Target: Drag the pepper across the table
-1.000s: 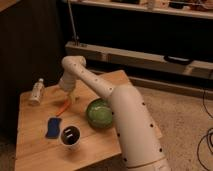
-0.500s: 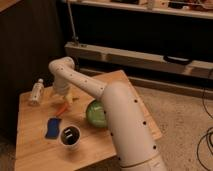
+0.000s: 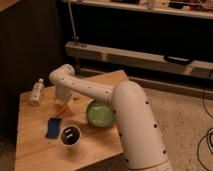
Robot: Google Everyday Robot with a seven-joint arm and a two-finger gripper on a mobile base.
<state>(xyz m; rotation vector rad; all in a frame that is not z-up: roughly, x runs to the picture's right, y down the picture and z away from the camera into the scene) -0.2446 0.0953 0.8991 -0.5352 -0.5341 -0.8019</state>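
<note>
The gripper (image 3: 64,100) hung released, low over the table (image 3: 31,150) — the pepper (image 3: 62,109) lay just beside it, the green bowl (image 3: 100,114) near, the bottle (image 3: 36,92) farther off.

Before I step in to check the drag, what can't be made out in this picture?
Camera view:
The hand, low over the table's left half: the arm hides whether it touches the pepper.
The bowl: right side behind the arm.
Table: near corners cut by the bottom edge and the arm.
The cup: contents too dark.
</note>
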